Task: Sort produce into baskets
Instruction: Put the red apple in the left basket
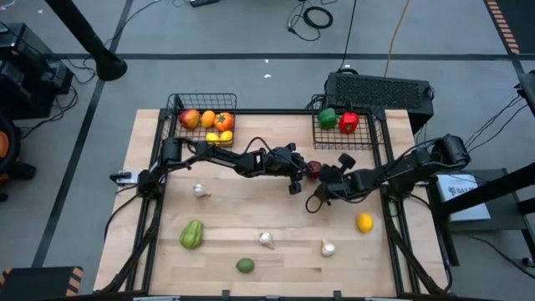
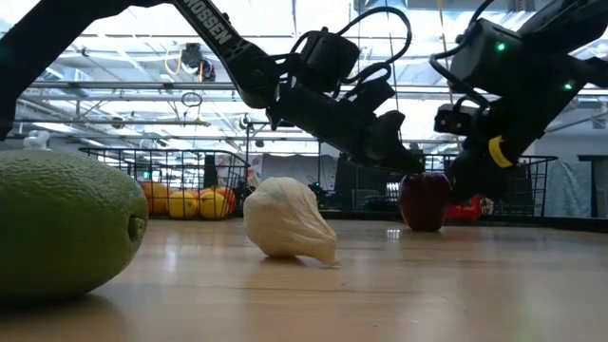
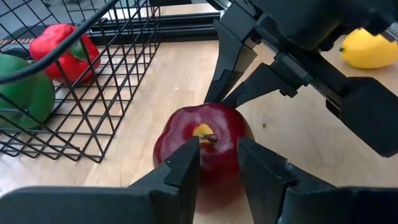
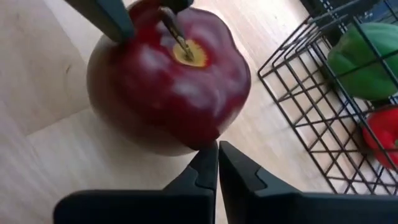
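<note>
Roughly half sorted, I'd say: the left basket (image 1: 203, 104) at the table's (image 1: 276, 213) far edge holds fruit, the right basket (image 1: 368, 134) two peppers, about six pieces left loose. Mid-table, the left pincer (image 3: 217, 168) hangs part open at the dark apple (image 1: 313, 170); the right pincer (image 4: 217, 163), pressed together, sits just beside it.

Green melon (image 2: 62, 228) cut off at left edge, apple's (image 2: 424, 200) side hidden behind right gripper (image 2: 465, 185)
</note>
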Robot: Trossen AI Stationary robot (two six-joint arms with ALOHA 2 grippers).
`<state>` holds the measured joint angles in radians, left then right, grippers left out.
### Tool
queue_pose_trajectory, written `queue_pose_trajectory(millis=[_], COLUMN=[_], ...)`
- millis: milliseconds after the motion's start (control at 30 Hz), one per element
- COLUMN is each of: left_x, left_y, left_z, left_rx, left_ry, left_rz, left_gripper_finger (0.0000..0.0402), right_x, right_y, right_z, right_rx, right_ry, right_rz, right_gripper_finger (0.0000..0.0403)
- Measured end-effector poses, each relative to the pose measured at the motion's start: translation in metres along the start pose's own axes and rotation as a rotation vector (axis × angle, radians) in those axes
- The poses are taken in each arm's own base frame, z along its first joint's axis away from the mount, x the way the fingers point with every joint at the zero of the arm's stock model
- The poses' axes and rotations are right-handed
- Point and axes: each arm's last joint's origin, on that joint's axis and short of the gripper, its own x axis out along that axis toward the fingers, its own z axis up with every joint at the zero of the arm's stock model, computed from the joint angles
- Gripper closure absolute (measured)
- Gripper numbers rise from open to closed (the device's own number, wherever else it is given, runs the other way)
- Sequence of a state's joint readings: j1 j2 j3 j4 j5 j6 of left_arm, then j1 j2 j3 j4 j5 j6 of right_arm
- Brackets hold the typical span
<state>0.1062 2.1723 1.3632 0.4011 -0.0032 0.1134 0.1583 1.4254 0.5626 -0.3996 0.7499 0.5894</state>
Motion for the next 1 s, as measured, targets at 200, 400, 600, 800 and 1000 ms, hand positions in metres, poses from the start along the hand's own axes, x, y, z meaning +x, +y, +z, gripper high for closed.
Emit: queue_pose_trajectory(millis=[200, 400, 600, 800, 1000], left_x=[-0.0001, -0.0001, -0.0001, -0.0002, -0.0008], left_y=[0.0005, 0.0015, 0.0031, 0.0040, 0.0037], left_z=[0.0000, -0.0001, -0.0003, -0.0003, -0.0014], left_rx=[-0.004, -0.004, -0.006, -0.008, -0.011], left_ry=[0.000, 0.000, 0.000, -0.002, 0.024], left_rz=[0.002, 0.004, 0.008, -0.009, -0.021], left_gripper_finger=[0.0289, 0.0289, 0.0289, 0.0289, 0.0289], right_x=[0.0002, 0.0002, 0.0002, 0.0002, 0.0000], right_y=[0.0009, 0.0018, 0.0021, 0.0034, 0.0047], right_z=[0.0015, 0.0019, 0.0023, 0.0042, 0.0054], right_rx=[-0.011, -0.011, -0.007, -0.009, -0.015], right_ry=[-0.011, -0.006, -0.009, -0.024, -0.030], right_rz=[0.010, 0.031, 0.034, 0.047, 0.067], right_gripper_finger=[0.0402, 0.0402, 0.0402, 0.0403, 0.0403])
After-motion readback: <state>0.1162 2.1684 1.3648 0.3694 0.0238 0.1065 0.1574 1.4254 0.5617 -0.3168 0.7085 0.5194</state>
